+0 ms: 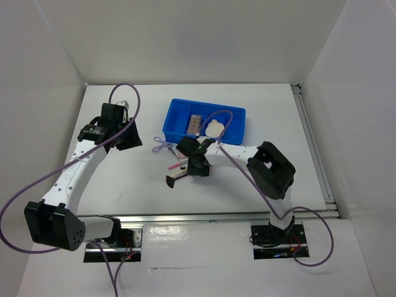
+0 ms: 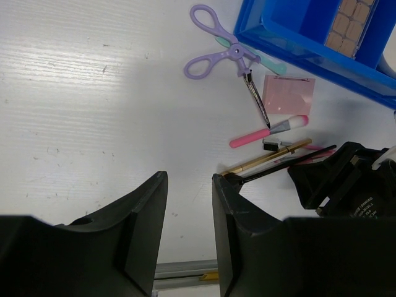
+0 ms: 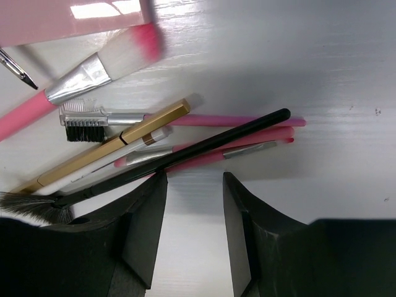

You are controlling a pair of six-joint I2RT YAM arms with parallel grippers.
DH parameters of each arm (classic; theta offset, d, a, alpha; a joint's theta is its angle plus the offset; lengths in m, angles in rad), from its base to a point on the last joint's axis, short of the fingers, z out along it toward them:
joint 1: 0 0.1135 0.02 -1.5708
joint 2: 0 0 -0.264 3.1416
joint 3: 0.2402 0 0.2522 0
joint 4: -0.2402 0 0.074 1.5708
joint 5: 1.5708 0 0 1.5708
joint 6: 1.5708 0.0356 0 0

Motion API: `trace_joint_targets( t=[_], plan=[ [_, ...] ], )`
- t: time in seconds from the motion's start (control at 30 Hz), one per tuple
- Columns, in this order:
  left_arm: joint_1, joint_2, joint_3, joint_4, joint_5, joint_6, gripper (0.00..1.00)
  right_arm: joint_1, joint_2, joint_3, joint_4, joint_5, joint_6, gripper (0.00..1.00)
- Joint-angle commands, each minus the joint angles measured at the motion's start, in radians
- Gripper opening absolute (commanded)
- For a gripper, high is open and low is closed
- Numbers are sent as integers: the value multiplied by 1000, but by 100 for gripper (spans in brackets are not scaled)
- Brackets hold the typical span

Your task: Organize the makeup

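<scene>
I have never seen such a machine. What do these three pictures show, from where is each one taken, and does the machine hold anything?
Two white robot arms stand on a table. One picture looks down from above; the other two come from cameras on the wrists, so the black shapes at the bottom are each arm's own fingers. The left gripper is open over bare table. The right gripper is open just above a pile of makeup brushes and sticks, holding nothing. Nearby lie purple scissors, a pink square pad, and a blue tray holding a palette and a powder puff.
</scene>
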State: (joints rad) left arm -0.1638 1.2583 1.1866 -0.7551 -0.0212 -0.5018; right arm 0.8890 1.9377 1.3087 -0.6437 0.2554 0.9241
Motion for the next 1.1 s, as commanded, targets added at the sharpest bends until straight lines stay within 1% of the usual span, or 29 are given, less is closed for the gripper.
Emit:
trace_joint_targets(
  t=[0.0, 0.1, 0.3, 0.57, 0.97, 1.07],
  plan=[
    [7, -10, 8, 16, 24, 3, 48, -13, -32, -20, -20, 44, 18, 49],
    [7, -10, 18, 16, 24, 3, 48, -13, -66, -32, -11, 44, 18, 49],
    [7, -10, 18, 16, 33, 3, 47, -13, -103, -32, 73, -37, 18, 49],
    [7, -19, 8, 16, 33, 12, 47, -13, -29, 24, 94, -90, 9, 49],
    [7, -19, -1, 16, 43, 12, 47, -13, 44, 92, 115, -81, -1, 49],
    [7, -28, -1, 16, 43, 12, 47, -13, 64, 115, 89, -62, -1, 49]
  ],
)
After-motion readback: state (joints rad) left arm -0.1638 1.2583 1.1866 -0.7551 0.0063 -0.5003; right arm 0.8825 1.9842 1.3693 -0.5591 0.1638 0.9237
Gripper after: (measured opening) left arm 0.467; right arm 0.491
